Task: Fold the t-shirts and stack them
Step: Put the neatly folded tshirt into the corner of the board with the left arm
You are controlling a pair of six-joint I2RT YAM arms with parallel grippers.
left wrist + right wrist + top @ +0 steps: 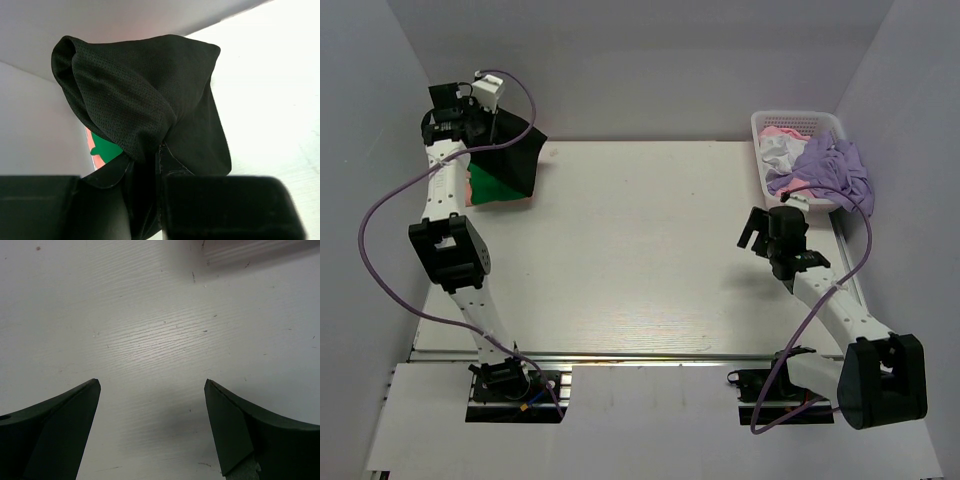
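**White worktop, black shirt held at the far-left corner**

Pale worktop (640,260) lies bare under the right tool (152,385), whose jaws stand wide and hold nothing. That arm is bent low at mid-right with its wrist pointing down. Farther back, the left arm stretches almost straight to the back corner. There the left tool (159,156) is pinched narrow on a bunched fold of the black shirt (145,90), which hangs above a green shirt (485,186). This thin mesh cloth is probably light, limp and quick to sag, so a hem or shoulder edge looks the better hold. At far right, a basket (790,120) holds more shirts (830,165).
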